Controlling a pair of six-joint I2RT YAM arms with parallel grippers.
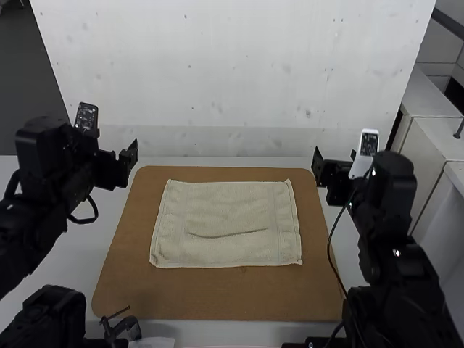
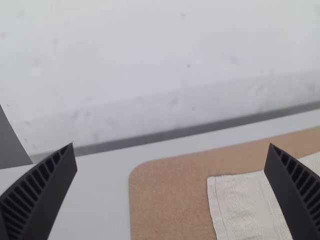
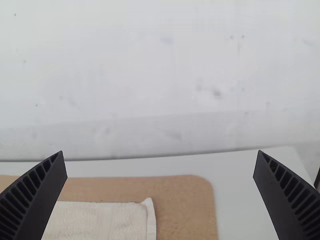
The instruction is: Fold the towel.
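Towel (image 1: 225, 217): on the board (image 1: 217, 297), within its edges
Board: on the table (image 1: 114, 199)
Left arm (image 1: 32, 217): at the board's left
Right arm (image 1: 395, 254): at its right

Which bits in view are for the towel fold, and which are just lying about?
For the fold:
- towel, spread out
- left pincer, open
- right pincer, open

Not being folded:
- brown board, under the towel, likely just a work surface
- black clamp-like piece by the board's near edge, probably unrelated
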